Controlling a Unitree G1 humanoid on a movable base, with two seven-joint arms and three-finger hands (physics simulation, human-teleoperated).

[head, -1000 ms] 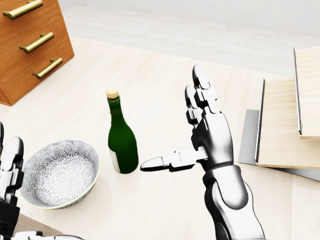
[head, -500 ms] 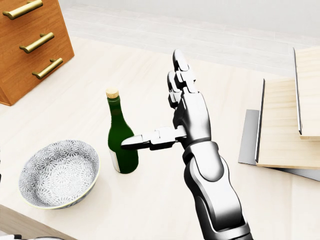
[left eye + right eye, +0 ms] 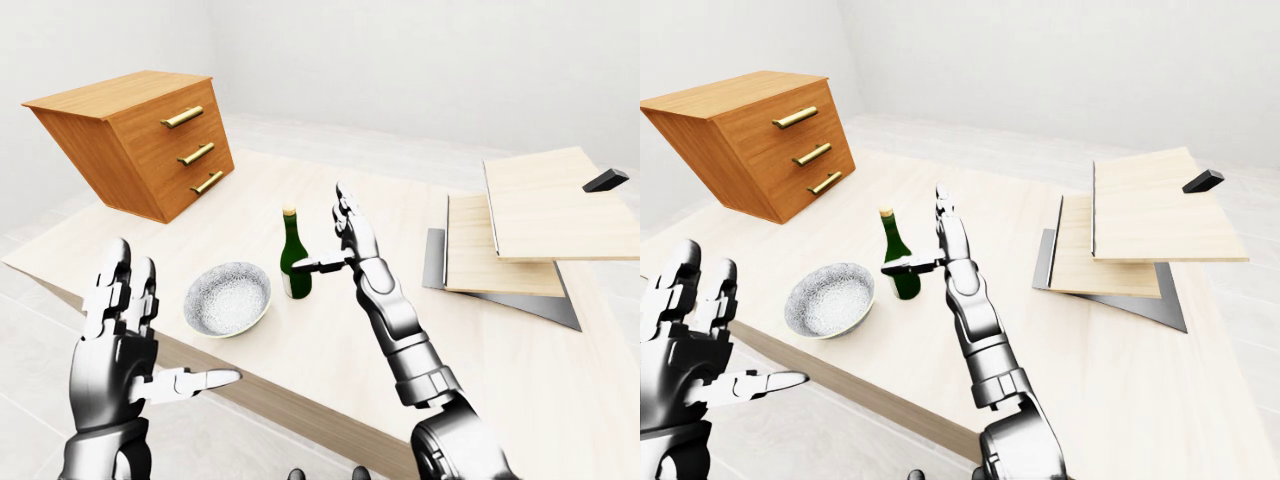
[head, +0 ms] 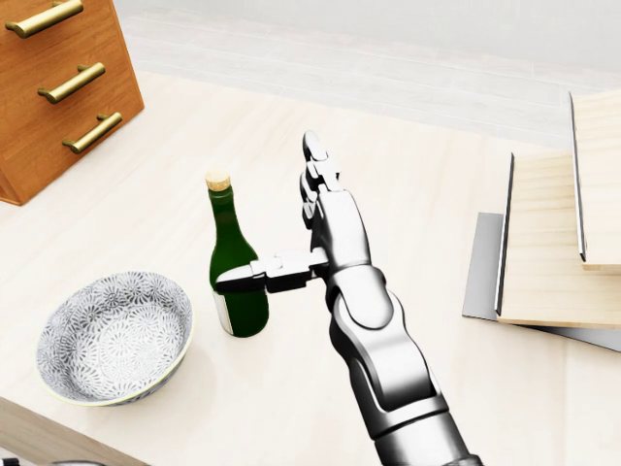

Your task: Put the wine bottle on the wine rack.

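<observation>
Pale wood table (image 4: 291, 126), with the bottle (image 4: 236, 277) standing upright beside the bowl (image 4: 112, 335). Right hand (image 4: 315, 243) is open, thumb just brushing the glass, nothing gripped. Left hand (image 3: 125, 340) is splayed off-table. My worry: that thumb nudges it over before the fingers wrap around.

We see our right hand (image 4: 291, 238) held up, open, on the end of a long, stretched-out arm. Two fingers (image 4: 316, 173) point straight up, side by side. The thumb (image 4: 254, 275) sticks out flat to the left in the head view. Our left hand (image 3: 125, 340) is up too, low at the left of the left-eye view. Its fingers (image 3: 120, 288) point up and spread a little, and its thumb (image 3: 195, 381) points out to the right.
</observation>
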